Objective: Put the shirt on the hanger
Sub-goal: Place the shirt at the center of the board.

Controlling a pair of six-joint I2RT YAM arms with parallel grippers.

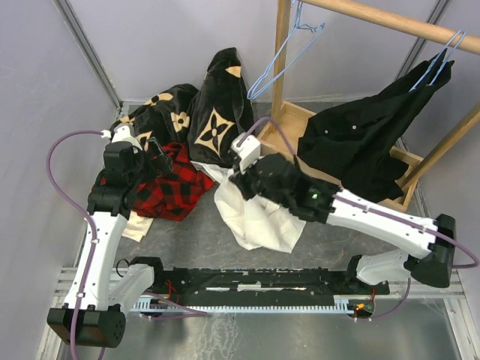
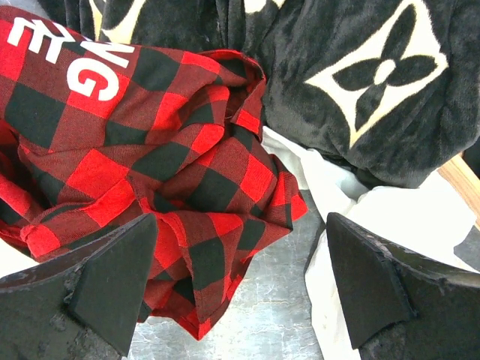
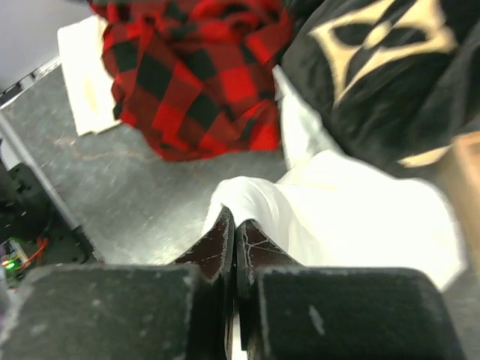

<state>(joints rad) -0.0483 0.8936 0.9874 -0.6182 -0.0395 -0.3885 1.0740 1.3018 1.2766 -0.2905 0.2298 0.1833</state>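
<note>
While the L jaws stood wide open over the red-black plaid shirt (image 2: 187,172), holding nothing, the R jaws were pressed shut w/ tips touching a fold of the white shirt (image 1: 259,217); whether cloth sat between them couldn't be told. Shirt lay crumpled on the counter (image 1: 187,240) btwn plaid shirt & wooden rack (image 1: 390,22), its top edge under the black flower-mark garment (image 1: 217,112). Hanger (image 1: 262,75) hung bare from the rack, well apart from shirt.
</note>
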